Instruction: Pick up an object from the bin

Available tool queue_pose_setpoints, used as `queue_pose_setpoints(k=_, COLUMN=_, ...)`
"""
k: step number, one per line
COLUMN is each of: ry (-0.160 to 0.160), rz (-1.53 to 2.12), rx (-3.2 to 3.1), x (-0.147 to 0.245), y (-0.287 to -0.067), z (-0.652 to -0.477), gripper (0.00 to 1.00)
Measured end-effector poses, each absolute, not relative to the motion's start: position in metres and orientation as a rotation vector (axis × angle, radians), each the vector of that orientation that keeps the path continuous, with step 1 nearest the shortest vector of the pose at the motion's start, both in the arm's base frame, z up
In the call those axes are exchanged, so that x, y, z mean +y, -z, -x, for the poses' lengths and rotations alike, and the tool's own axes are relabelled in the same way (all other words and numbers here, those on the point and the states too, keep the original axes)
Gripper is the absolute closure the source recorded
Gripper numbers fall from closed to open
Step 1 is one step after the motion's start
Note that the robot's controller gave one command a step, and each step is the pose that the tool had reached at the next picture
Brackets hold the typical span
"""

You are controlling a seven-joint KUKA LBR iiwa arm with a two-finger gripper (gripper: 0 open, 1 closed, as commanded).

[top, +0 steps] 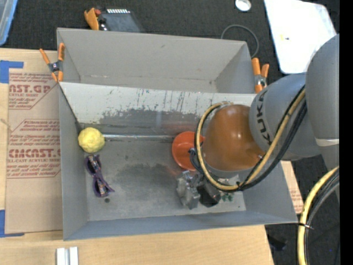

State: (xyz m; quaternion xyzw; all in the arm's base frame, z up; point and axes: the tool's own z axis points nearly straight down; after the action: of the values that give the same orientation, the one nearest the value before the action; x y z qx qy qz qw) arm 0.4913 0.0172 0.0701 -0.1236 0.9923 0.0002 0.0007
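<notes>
Camera view of the grey metal bin (160,57). Nearest the viewer, the gripper (189,191) is hanging low over bare floor at the near right of the bin, close to the near wall; whether it is open or closed cannot be told, and nothing is showing in its grasp. Well apart from it, at the near left, a pair of purple sunglasses (98,176) is lying flat on the floor. Just behind the gripper, towards the middle of the bin, an orange round object (183,148) is resting on the floor, its right side being hidden by the robot's wrist; this is lying close to the gripper. Farther back on the left, a yellow ball (91,139) is sitting near the left wall, just beyond the sunglasses. Above the gripper, a brown-orange cover (234,137) is enclosing the wrist, with yellow-and-black cables (202,153) looping round it. The grey arm (292,115) is reaching in from the right, bearing the dark lettering "KUKA" (260,123).
</notes>
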Motion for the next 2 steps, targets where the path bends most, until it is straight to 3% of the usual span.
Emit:
queue_pose_setpoints(k=1, ry=-0.001, rz=0.388, rx=3.116, x=0.017, y=-0.07, z=-0.491, gripper=1.0)
queue_pose_setpoints(k=2, ry=-0.002, rz=0.515, rx=3.096, x=0.019, y=-0.096, z=-0.526, gripper=1.0)
